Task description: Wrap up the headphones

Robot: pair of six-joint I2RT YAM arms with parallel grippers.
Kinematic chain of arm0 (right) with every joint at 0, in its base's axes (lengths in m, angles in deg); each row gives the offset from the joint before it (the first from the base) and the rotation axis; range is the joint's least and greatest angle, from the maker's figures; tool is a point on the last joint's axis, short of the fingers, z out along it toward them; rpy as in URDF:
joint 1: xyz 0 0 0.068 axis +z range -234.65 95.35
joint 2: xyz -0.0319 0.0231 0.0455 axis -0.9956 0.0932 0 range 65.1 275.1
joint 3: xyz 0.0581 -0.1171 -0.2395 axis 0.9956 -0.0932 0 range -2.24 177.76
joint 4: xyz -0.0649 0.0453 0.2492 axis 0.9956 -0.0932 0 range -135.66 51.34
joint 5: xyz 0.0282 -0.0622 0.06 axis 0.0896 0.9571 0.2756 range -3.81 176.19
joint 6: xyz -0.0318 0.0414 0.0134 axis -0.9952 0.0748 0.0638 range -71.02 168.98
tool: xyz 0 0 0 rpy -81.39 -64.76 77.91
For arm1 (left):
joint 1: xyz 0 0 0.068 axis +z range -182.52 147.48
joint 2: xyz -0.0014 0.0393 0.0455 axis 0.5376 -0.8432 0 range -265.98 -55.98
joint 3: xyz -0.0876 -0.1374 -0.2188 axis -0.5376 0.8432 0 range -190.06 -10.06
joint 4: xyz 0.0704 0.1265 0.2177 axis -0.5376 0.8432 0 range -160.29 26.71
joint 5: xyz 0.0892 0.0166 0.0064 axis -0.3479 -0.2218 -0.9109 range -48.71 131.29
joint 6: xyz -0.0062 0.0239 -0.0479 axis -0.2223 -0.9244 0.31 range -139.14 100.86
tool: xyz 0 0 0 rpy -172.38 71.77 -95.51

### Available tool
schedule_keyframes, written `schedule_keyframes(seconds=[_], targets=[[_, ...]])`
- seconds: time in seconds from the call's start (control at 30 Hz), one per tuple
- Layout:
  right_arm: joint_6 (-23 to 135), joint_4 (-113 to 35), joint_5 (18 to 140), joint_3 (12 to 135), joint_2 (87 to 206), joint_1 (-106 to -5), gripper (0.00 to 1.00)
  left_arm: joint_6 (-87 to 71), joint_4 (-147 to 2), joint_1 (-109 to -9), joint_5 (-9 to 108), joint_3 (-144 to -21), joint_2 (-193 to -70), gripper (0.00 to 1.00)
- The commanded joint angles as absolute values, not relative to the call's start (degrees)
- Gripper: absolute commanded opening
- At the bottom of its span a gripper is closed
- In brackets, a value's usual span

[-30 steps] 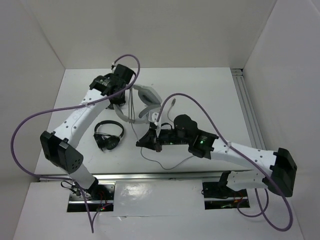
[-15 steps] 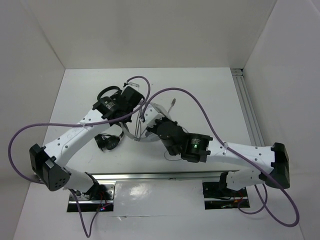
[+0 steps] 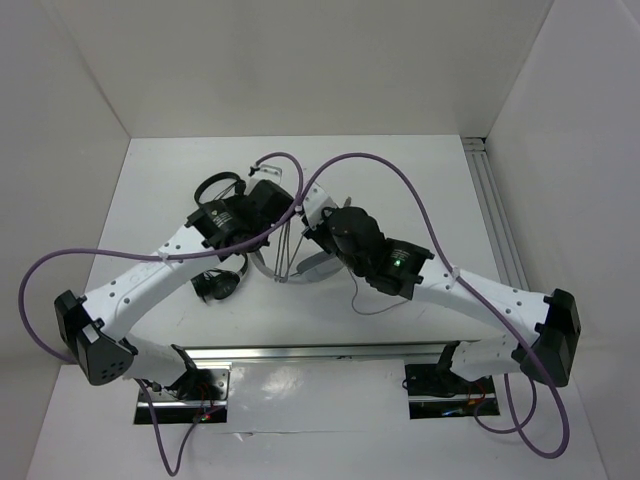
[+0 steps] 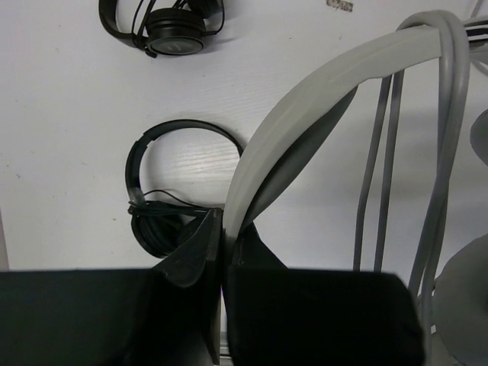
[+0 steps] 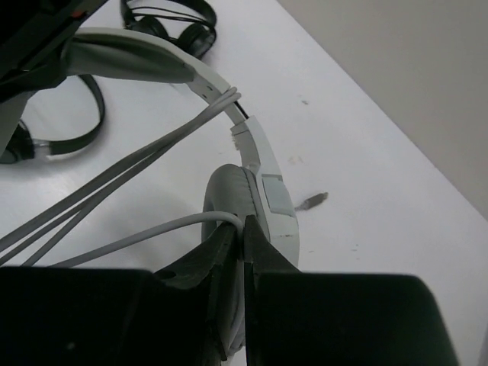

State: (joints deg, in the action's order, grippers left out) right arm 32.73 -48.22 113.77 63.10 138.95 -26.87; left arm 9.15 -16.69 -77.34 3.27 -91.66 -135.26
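Left wrist view — left gripper (image 4: 223, 221) clamped on headphones (image 4: 320, 84) band; right gripper (image 5: 242, 227) pinching their cable (image 5: 152, 231).

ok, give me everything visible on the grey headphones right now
The headphones are light grey, matte plastic by the look, with a wide headband, a padded oval ear cup and a thin grey cable. Several cable strands cross over the headband. The left gripper is shut on the headband's middle, holding it raised; the right gripper appears to pinch the cable beside the ear cup.
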Motion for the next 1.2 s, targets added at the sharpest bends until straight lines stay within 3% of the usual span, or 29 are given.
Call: schedule_keyframes(seconds=[0.0,0.43,0.6,0.67,0.8,0.93,0.97,1.0,1.17], targets=[[46.5,-33.8,120.0,64.0,138.4,-35.6,0.12,6.9,-2.8,-84.8,3.1,-92.2,-133.6,0.0],[56.5,-17.4,126.5,53.4,137.0,-38.6,0.17,8.7,-3.3,-86.9,6.8,-93.9,-136.0,0.0],[58.6,-12.2,125.5,51.0,135.8,-38.6,0.32,8.7,-3.3,-87.5,6.8,-93.9,-137.5,0.0],[59.3,-11.7,120.4,50.4,134.6,-38.6,0.32,8.7,-3.3,-87.5,5.5,-93.9,-138.0,0.0],[57.3,-8.9,117.1,49.9,134.6,-39.1,0.21,9.2,-3.8,-87.0,6.0,-94.5,-138.5,0.0],[56.6,-10.0,116.8,49.9,135.9,-39.7,0.16,8.2,-3.8,-87.0,7.4,-96.0,-138.0,0.0],[56.6,-10.0,115.8,49.2,135.9,-40.4,0.05,8.2,-3.8,-87.0,7.4,-96.6,-138.0,0.0],[56.6,-9.1,114.2,48.0,135.9,-41.0,0.01,8.2,-4.5,-87.0,8.2,-96.6,-137.2,0.0],[60.3,-6.9,108.5,45.2,135.8,-46.1,0.0,7.7,-3.9,-87.0,11.0,-97.9,-134.6,0.0]])
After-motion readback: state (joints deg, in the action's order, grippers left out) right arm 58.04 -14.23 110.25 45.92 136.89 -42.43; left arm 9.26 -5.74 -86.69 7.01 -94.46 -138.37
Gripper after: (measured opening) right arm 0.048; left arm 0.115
